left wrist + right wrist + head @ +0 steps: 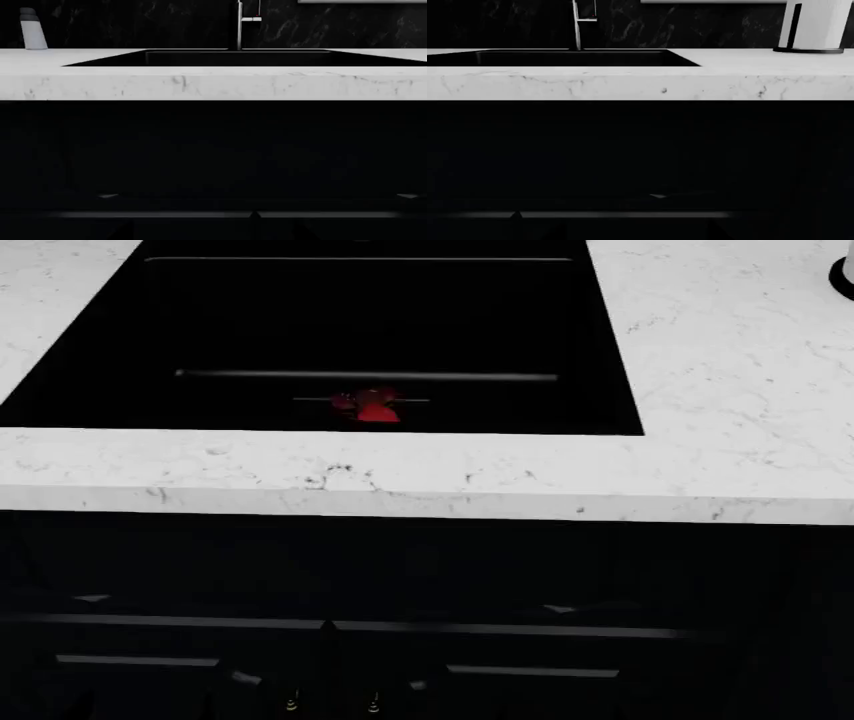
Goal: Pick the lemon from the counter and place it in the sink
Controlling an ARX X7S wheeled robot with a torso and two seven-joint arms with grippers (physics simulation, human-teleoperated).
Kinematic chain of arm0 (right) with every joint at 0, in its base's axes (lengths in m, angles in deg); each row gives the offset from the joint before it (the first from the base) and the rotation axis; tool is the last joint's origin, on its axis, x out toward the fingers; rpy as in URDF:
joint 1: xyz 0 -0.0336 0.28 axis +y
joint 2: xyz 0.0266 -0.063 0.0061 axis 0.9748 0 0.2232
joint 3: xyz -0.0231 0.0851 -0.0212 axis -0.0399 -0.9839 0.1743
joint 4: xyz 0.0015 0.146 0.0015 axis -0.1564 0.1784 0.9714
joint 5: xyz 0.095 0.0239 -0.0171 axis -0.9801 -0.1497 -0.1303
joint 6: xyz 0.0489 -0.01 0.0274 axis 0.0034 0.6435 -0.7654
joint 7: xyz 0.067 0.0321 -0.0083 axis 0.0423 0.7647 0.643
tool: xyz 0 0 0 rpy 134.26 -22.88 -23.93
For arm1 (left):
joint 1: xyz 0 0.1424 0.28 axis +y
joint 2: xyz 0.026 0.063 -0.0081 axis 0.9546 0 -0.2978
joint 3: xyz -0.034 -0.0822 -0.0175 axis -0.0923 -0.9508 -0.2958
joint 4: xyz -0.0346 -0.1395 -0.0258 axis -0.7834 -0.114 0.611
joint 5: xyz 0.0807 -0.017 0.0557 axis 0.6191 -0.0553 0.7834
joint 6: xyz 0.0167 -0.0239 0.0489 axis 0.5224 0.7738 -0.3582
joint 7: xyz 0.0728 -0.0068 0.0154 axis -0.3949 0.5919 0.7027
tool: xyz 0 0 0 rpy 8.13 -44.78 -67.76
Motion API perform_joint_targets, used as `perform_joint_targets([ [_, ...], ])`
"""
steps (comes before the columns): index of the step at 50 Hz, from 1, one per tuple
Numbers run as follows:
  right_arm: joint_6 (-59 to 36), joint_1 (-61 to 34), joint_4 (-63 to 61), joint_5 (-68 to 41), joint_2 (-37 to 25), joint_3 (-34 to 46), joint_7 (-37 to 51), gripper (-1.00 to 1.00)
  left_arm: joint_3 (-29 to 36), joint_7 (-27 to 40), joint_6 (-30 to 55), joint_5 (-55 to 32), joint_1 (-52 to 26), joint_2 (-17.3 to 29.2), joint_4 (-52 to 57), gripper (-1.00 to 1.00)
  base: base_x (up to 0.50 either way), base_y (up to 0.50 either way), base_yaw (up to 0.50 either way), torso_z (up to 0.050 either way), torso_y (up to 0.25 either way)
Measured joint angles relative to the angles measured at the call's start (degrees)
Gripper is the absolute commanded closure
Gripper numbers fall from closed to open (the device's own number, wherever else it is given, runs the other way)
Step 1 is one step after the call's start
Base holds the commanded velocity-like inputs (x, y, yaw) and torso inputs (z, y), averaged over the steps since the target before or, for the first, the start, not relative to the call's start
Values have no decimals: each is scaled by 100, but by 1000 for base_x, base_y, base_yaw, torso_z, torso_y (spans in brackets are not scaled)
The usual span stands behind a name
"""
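Inside the sink (pixel 120 340) a red lumpy object (pixel 372 405); both arms' jaws out of sight.

One desk (pixel 747 390), one sink (pixel 120 350), one red object (pixel 374 405) in it, one faucet (pixel 240 25), one grey-capped bottle (pixel 32 30), one white roll on a stand (pixel 817 25).

The sink (pixel 120 340) lies open from above. Inside it, a grey bar (pixel 367 375) spans the basin, with a red object (pixel 374 406) just in front. The bench (pixel 721 390) right of the sink is bare up to a stand (pixel 814 30).
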Motion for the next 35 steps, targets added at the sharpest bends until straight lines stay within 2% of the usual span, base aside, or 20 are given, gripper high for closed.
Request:
perform_joint_targets([
  [35, 19, 32, -220, -385, -382, 449, 409, -100, 313, 446, -89, -399, 125, 398, 278, -100, 0, 0, 0, 0, 0],
])
